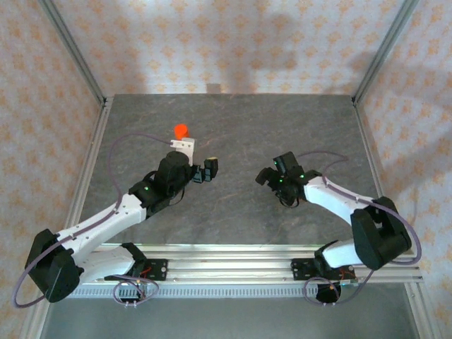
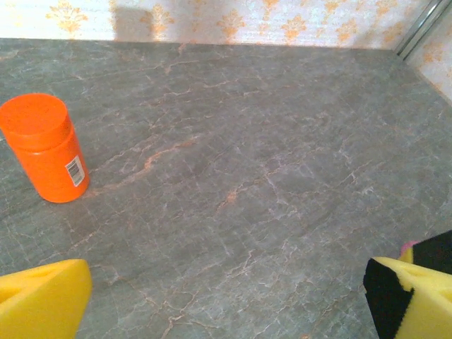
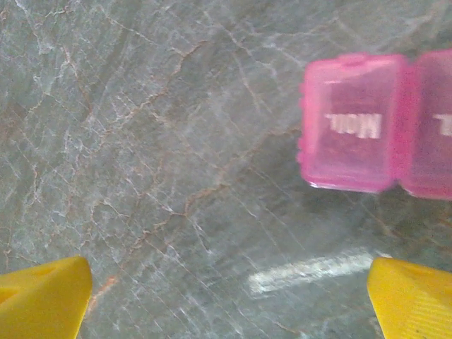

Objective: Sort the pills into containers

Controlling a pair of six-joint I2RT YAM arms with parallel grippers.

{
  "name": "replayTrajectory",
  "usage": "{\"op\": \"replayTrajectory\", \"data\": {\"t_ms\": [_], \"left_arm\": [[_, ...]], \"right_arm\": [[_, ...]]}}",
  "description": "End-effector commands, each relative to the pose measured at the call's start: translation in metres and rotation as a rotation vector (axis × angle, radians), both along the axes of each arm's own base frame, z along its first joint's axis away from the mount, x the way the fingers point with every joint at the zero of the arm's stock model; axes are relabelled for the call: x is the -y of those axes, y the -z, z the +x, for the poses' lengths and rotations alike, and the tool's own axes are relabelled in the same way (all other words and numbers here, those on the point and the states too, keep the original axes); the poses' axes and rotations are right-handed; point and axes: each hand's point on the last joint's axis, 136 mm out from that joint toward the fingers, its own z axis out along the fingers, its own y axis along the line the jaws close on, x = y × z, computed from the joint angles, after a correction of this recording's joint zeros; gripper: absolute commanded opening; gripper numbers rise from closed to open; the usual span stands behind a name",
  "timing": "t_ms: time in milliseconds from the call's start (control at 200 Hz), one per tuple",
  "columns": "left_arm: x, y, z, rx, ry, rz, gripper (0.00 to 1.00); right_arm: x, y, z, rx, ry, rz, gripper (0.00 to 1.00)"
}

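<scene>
White arms (image 1: 99, 222) with black joints (image 1: 381, 236), thin lilac cables (image 1: 114, 155), and yellow pincer pads (image 2: 42, 296).

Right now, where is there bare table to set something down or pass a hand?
Bare: the middle strip between the left hand and right hand, and the far right corner beyond the right arm. Crowded: the bottle just behind the left hand, and the pink box by the right hand.

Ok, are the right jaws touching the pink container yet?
Apart. Right wrist view shows bare table between the open right jaws and the pink container.
</scene>
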Motion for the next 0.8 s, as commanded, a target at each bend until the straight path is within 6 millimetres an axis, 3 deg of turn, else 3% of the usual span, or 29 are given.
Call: {"op": "replayTrajectory", "data": {"t_ms": [0, 415, 796], "left_arm": [[0.004, -0.016, 0.004, 0.035, -0.011, -0.017, 1.00], [0.005, -0.012, 0.003, 0.028, -0.009, -0.007, 1.00], [0.009, -0.006, 0.003, 0.011, 0.006, 0.002, 1.00]], "right_arm": [[0.021, 0.006, -0.010, -0.014, 0.033, -0.071, 1.00], [0.070, 0.012, 0.000, -0.037, 0.149, -0.099, 1.00], [0.099, 0.018, 0.015, -0.049, 0.224, -0.133, 1.00]]}}
